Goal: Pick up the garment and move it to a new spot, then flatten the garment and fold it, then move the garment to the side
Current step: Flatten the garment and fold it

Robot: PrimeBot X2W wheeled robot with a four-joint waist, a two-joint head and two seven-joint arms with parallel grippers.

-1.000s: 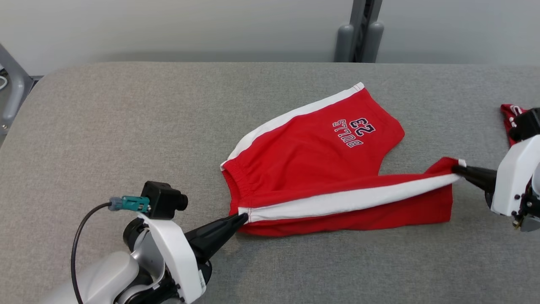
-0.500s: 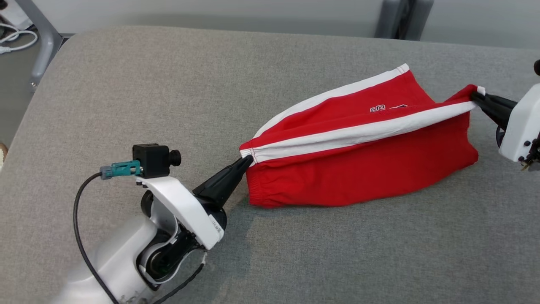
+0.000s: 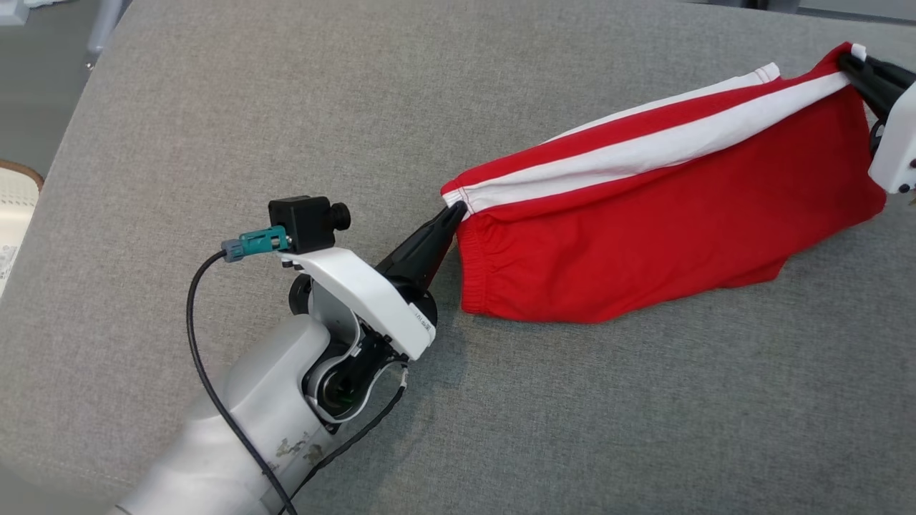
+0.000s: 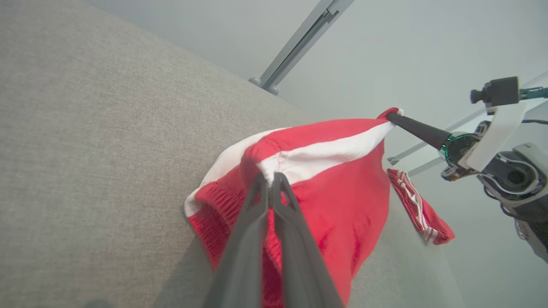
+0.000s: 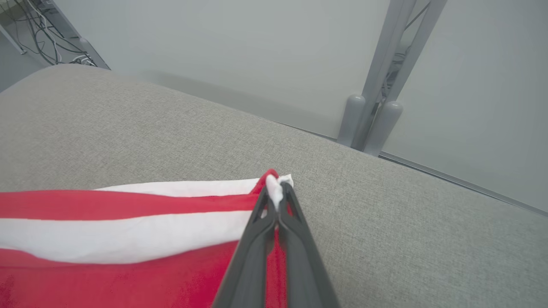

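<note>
Left gripper [image 3: 456, 209] is clamped on the waistband corner of the red shorts [image 3: 665, 222], right gripper [image 3: 850, 60] pinched shut on the hem corner at the other end of the same white stripe [image 3: 644, 152]. The shorts hang stretched between them, long axis running left pincer to right, lower folds seemingly brushing the grey table [image 3: 250, 107]. Each arm owns one end, so the carry likely needs both moving together

Head view: the white housing behind the right gripper [image 3: 849, 59] runs off at 2 o'clock, the grey left forearm [image 3: 207, 465] at 7 o'clock. The red, white-striped fabric shorts [image 3: 665, 214] cover their own far half. A pale, brown-rimmed object [image 3: 13, 207] cropped at 9 o'clock is unidentifiable.
</note>
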